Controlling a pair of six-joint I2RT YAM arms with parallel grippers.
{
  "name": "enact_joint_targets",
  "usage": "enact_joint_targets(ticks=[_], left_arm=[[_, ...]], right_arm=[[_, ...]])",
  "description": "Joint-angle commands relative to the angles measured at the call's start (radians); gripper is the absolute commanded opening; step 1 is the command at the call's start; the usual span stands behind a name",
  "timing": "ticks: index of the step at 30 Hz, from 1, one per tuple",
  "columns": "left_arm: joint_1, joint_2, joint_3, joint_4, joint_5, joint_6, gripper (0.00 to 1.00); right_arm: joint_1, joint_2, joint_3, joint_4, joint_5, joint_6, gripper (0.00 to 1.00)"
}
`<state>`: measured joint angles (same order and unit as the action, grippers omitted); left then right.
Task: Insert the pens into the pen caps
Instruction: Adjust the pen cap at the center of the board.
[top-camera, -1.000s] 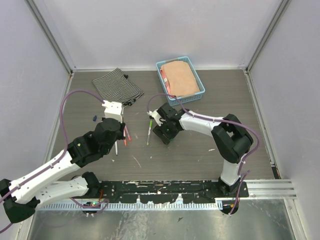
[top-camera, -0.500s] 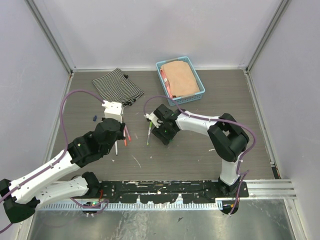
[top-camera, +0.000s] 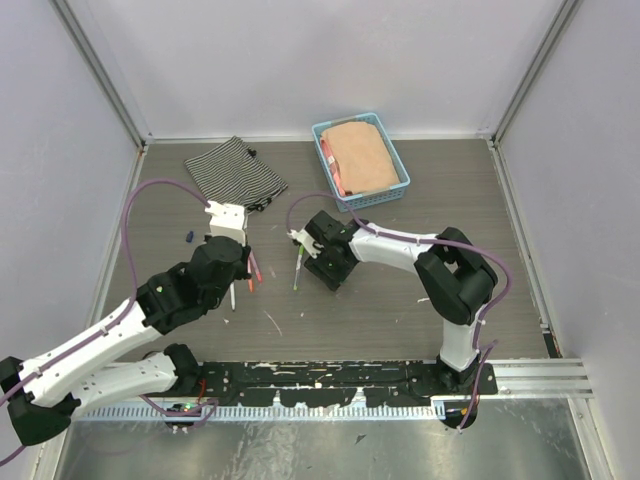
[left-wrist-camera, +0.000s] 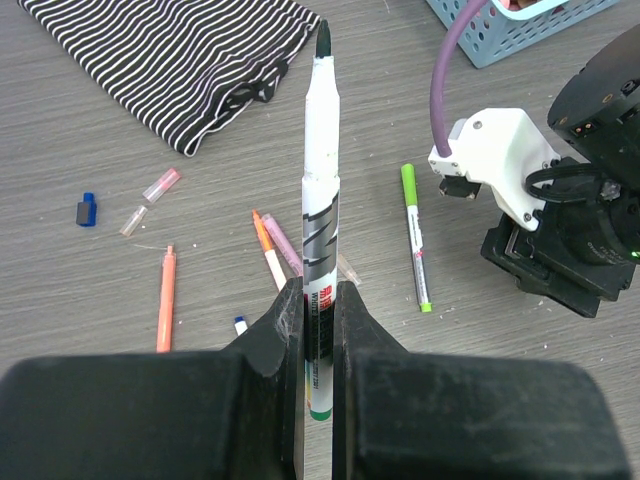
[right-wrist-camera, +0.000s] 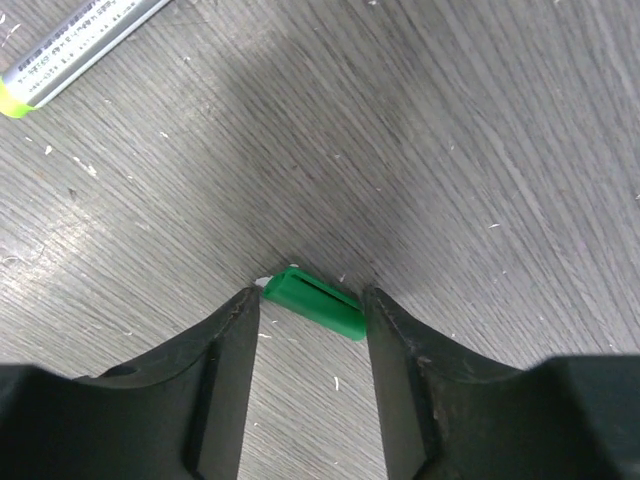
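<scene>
Right tool (right-wrist-camera: 310, 302) narrowed astride green cap (right-wrist-camera: 318, 300); left tool (left-wrist-camera: 318, 300) grips white pen (left-wrist-camera: 321, 180); basket (top-camera: 377, 196) holds cloth (top-camera: 360, 155).

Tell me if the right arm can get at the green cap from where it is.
Probably yes. The right gripper is down at the table, its open jaws on either side of the green cap, which lies flat there. Nothing sits between the fingers and the cap.
</scene>
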<state>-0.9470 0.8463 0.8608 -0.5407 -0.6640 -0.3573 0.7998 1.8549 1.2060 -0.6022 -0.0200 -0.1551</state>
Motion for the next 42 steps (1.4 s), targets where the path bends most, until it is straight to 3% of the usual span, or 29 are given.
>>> enact_joint_targets(ticks=[1, 12, 20, 30, 34, 38, 42], left_arm=[[0.003, -0.007, -0.005, 0.012, -0.008, -0.008, 0.08], [0.002, 0.003, -0.002, 0.019, -0.009, -0.002, 0.08], [0.002, -0.001, -0.009, 0.018, -0.015, -0.002, 0.08], [0.003, -0.003, -0.01, 0.018, -0.011, -0.004, 0.08], [0.003, -0.006, -0.011, 0.014, -0.013, -0.003, 0.08], [0.003, -0.015, -0.017, 0.011, -0.018, -0.006, 0.08], [0.002, -0.014, -0.018, 0.014, -0.018, -0.008, 0.08]], right_arm=[[0.007, 0.012, -0.006, -0.04, 0.007, -0.005, 0.48], [0.007, -0.019, -0.047, -0.018, 0.038, 0.09, 0.31], [0.005, -0.051, -0.1, 0.033, 0.119, 0.261, 0.22], [-0.059, -0.108, -0.134, 0.131, 0.282, 0.601, 0.24], [-0.064, -0.09, -0.125, 0.131, 0.284, 0.604, 0.3], [-0.062, -0.082, -0.116, 0.108, 0.264, 0.579, 0.44], [-0.064, -0.086, -0.11, 0.073, 0.248, 0.549, 0.47]])
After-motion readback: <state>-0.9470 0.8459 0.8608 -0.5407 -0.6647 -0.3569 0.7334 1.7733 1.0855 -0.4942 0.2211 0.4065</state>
